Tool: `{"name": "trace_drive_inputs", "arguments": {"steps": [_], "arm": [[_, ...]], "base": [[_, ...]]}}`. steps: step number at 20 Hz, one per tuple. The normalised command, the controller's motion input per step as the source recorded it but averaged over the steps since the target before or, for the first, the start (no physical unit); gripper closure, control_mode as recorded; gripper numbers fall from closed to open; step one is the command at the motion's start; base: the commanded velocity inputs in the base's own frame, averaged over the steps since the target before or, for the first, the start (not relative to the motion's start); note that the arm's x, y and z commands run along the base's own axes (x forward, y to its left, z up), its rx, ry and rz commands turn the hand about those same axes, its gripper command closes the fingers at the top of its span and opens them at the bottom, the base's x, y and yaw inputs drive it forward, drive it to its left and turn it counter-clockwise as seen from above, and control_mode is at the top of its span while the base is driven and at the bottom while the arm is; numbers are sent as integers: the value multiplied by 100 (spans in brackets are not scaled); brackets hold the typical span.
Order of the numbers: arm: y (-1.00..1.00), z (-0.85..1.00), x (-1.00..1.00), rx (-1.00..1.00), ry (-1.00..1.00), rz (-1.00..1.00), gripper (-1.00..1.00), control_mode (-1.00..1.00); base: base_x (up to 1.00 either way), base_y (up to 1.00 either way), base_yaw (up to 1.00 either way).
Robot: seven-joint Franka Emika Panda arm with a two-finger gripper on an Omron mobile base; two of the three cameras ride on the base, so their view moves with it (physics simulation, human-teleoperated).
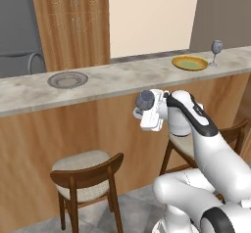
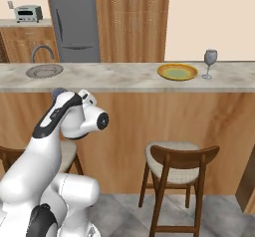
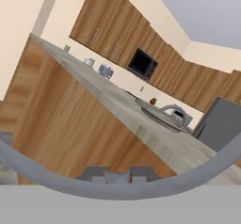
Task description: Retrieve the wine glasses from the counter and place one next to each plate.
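1 glass (image 1: pixel 145 100) is held in the gripper (image 1: pixel 147 104), whose fingers are judged closed narrowly on it; its grey curve crosses the hand view just before the fingertips (image 3: pixel 96 173). It is carried low, below the bar top (image 1: pixel 117 78), probably for transport. The grey plate (image 1: pixel 67 79), above and left of the gripper, has no glass beside it. The other glass (image 1: pixel 216 47) is set just beside the yellow plate (image 1: pixel 189 62), far right.
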Motion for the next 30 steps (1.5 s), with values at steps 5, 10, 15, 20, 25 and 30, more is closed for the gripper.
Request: {"name": "trace_drive_inputs", "arguments": {"steps": [5, 10, 15, 20, 25, 30], "arm": [[0, 0, 0, 0, 0, 0, 100, 100], [0, 0, 0, 0, 0, 0, 100, 100], [0, 0, 0, 0, 0, 0, 100, 100], [0, 0, 0, 0, 0, 0, 100, 100], [0, 0, 0, 0, 0, 0, 100, 100], [0, 52, -29, 2, 0, -3, 100, -100]], "base": [[-5, 0, -2], [-7, 0, -5], [-4, 0, -1], [28, 10, 0], [7, 3, 0], [-11, 0, -2]]}}
